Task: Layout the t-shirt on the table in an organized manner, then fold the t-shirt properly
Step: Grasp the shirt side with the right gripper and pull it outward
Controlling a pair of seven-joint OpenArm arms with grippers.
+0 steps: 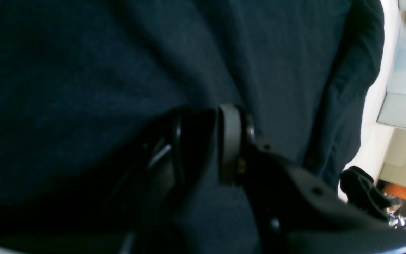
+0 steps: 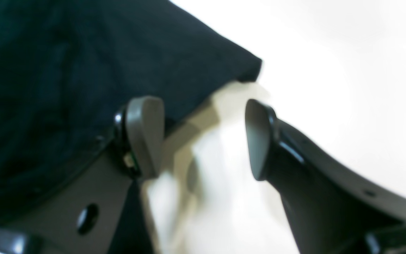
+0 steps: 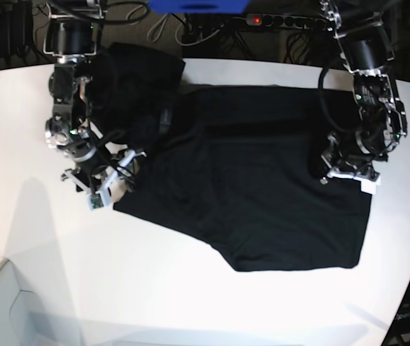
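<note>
1. T-shirt (image 3: 255,180) lies spread on the white table (image 3: 212,303), black, mostly flat across the middle. The part toward the base view's upper left is bunched up and not laid out yet.
2. Right gripper (image 2: 203,141) sits at the shirt's edge on the base view's left. Its jaws stand wide apart with bare table between them. One pad (image 2: 145,135) is just beside the fabric corner, and nothing is held.
3. Likely reason: that corner is set down flat on the table, so the open jaws look like a release or a re-aim at the hem. Which one cannot be told.
4. Left gripper (image 1: 206,148) is on the shirt's other side, at the base view's right. Its jaws are narrow and dark cloth fills the gap and wraps around the fingers (image 1: 229,141). It looks pinched on the t-shirt.
5. Likely reason for that grip: it pins or tugs the side so the body stays taut while the other side gets sorted.
6. Judgement: this is the layout step and folding has not begun. The bunched upper-left part needs pulling straight next.
7. Risk: a pull from one side only could drag the whole shirt instead of flattening it.
8. Containers: none in view, so nothing holds anything. Cables (image 3: 212,21) lie past the table's far edge, well apart from the shirt.
</note>
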